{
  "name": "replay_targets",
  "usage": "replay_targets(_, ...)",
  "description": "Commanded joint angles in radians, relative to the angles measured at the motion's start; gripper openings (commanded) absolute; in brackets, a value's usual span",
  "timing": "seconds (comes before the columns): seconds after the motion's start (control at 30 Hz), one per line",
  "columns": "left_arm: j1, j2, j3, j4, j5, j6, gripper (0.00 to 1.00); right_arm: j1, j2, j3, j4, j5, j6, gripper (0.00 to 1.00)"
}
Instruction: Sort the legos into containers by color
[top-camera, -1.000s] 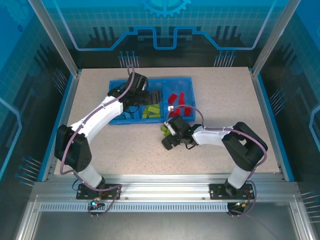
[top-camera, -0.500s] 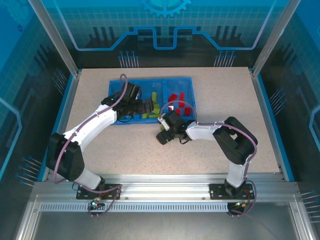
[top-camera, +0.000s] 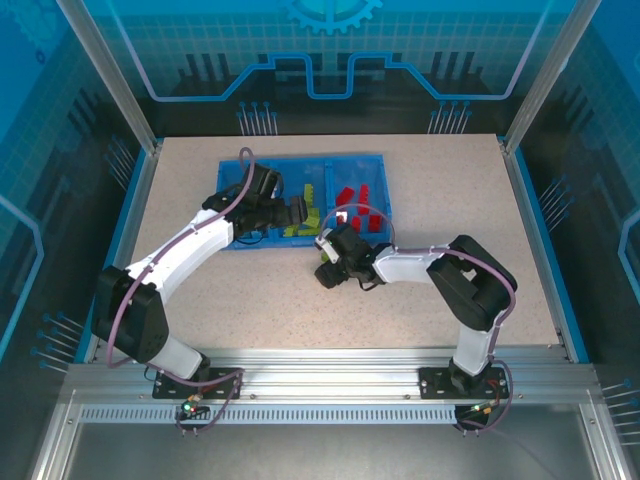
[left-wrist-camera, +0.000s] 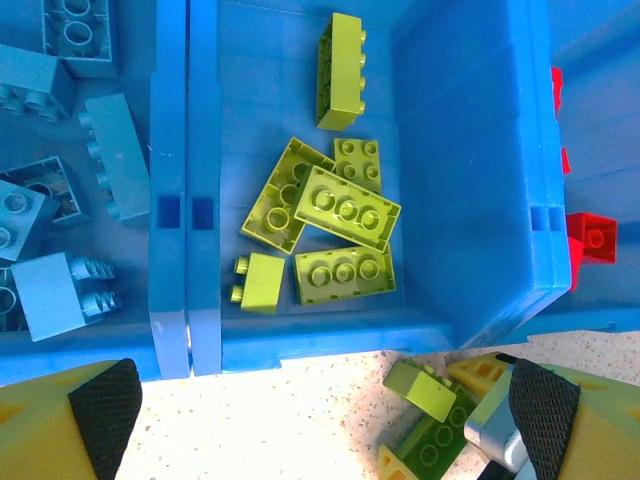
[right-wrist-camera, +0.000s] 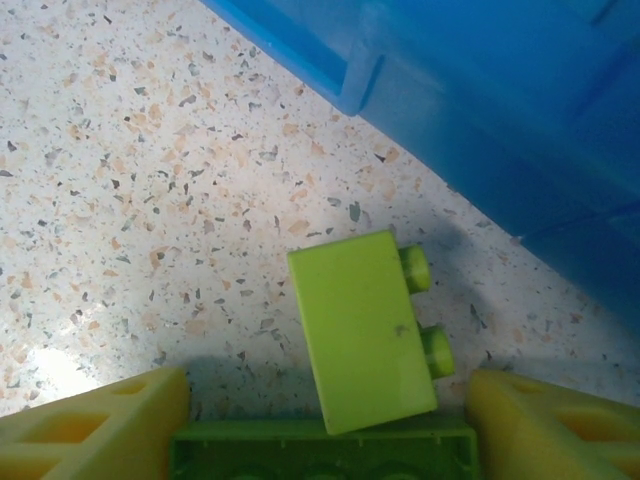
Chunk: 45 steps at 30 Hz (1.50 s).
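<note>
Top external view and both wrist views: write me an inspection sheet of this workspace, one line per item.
Surface: speckled beige table, no spills seen.
Job's things: blue tray holds light blue legos left, lime legos middle, red legos right; two green bricks lie on the table by its front wall.
Clutter: nothing seen.
Grippers: left gripper open, empty, over the tray's front edge; right gripper straddles the green bricks, grip unclear.
Cables: purple cable loops off the left arm above the tray.
Surroundings: aluminium frame, blue panels.

Left claw (top-camera: 298, 212) hovers over tray (top-camera: 352, 158); right claw (top-camera: 326, 270) beside.
</note>
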Motion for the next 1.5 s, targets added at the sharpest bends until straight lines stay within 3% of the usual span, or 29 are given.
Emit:
replay_targets(0.0, 0.011, -0.039, -0.020, 0.017, -0.001, -0.020, 0.99, 0.010, -0.008, -0.039, -0.135, 0.030, -0.006, 0.70)
replay_targets(0.37, 0.017, -0.044, -0.061, 0.016, -0.013, -0.038, 0.99, 0.055, -0.148, 0.075, -0.291, 0.003, 0.037, 0.69)
replay_targets(0.6, 0.022, -0.095, -0.144, 0.036, -0.013, -0.071, 0.99, 0.041, -0.163, 0.299, -0.383, -0.028, -0.011, 0.70)
replay_targets(0.83, 0.019, -0.148, -0.259, 0.043, -0.038, -0.086, 0.99, -0.053, 0.042, 0.648, -0.543, -0.062, 0.055, 0.70)
replay_targets(1.1, 0.019, -0.203, -0.359, 0.021, -0.078, -0.123, 0.99, -0.072, 0.279, 0.936, -0.672, -0.036, 0.105, 0.70)
replay_targets(1.27, 0.022, -0.230, -0.382, 0.004, -0.086, -0.131, 0.99, -0.070, 0.243, 0.888, -0.664, -0.054, 0.113, 0.76)
replay_targets(1.47, -0.017, -0.206, -0.416, 0.004, -0.011, -0.075, 0.99, -0.084, 0.155, 0.803, -0.691, -0.028, 0.148, 0.88)
